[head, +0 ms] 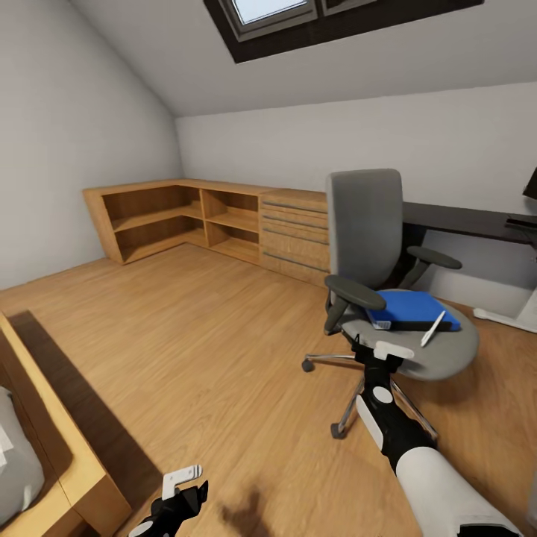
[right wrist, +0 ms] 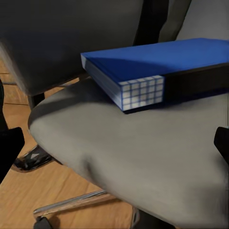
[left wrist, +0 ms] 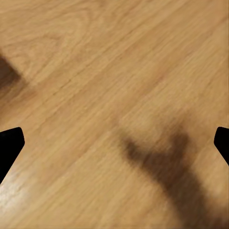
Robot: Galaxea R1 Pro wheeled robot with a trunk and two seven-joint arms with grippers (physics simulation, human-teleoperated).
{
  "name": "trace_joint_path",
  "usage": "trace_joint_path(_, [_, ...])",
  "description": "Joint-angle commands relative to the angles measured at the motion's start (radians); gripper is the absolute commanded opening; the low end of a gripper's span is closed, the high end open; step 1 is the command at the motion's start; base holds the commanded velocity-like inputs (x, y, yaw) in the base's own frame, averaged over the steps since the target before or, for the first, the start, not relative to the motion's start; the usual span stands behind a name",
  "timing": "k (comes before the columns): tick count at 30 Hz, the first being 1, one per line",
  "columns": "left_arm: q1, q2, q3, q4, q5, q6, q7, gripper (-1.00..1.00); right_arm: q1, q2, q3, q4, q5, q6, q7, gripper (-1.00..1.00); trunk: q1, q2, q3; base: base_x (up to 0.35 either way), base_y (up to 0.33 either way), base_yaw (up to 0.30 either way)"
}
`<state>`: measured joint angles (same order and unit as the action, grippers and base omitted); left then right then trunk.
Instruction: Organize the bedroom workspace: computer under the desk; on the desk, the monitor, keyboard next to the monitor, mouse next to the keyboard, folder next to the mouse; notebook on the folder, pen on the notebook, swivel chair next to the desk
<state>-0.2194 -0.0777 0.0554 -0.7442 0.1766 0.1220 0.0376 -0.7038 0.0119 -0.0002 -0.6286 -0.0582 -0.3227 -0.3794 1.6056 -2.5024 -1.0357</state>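
From the head camera I see the grey padded swivel chair (head: 388, 298) with black armrests and a chrome star base standing on the light wooden plank floor (head: 209, 350), in front of the long glossy black desk (head: 462, 220) that runs along the white back wall. The flat bright blue folder (head: 412, 308) with its dark spine lies on the chair's seat, and the thin pale silver-white pen (head: 432, 329) lies on the seat touching the folder's near edge, tilted across it. My right gripper (head: 382, 350) reaches to the front rim of the seat, just short of the folder; in the right wrist view the folder (right wrist: 157, 71) sits close ahead on the grey cushion (right wrist: 133, 148), and only the black fingertips (right wrist: 9, 148) show at the two side edges of the frame, so the jaws stand wide apart with nothing between them. My left gripper (head: 183, 485) hangs low over the floor near the light wooden bed frame (head: 67, 455); its wrist view shows bare planks (left wrist: 95, 71) and the arm's own shadow, with the dark fingertips (left wrist: 9, 148) again far apart, released and empty. A light wooden corner shelf unit with drawers (head: 224, 224) lines the far wall left of the chair.
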Motion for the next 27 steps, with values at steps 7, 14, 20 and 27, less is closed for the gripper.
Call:
trace_joint_path(7, [0.000, -0.001, 0.001, -0.002, 0.011, 0.006, 0.002, 1.00, 0.000, 0.001, 0.001, 0.010, -0.006, -0.006, 0.001, 1.00, 0.000, 0.000, -0.001, -0.001, 0.000, -0.164])
trace_joint_path(14, [0.000, -0.001, 0.001, -0.002, 0.011, 0.007, 0.002, 1.00, 0.000, 0.002, 0.002, 0.017, -0.006, -0.006, 0.002, 1.00, 0.000, 0.000, -0.001, 0.000, 0.000, -0.233])
trace_joint_path(20, [0.000, -0.001, 0.001, -0.002, 0.011, 0.007, 0.002, 1.00, -0.001, 0.002, 0.002, 0.018, -0.006, -0.006, 0.002, 1.00, 0.000, 0.000, -0.001, 0.000, 0.000, -0.248])
trace_joint_path(27, [0.000, -0.001, 0.001, -0.002, 0.011, 0.007, 0.002, 1.00, -0.001, 0.006, 0.002, 0.020, -0.006, -0.006, 0.002, 1.00, 0.000, 0.000, -0.001, 0.000, 0.000, -0.248])
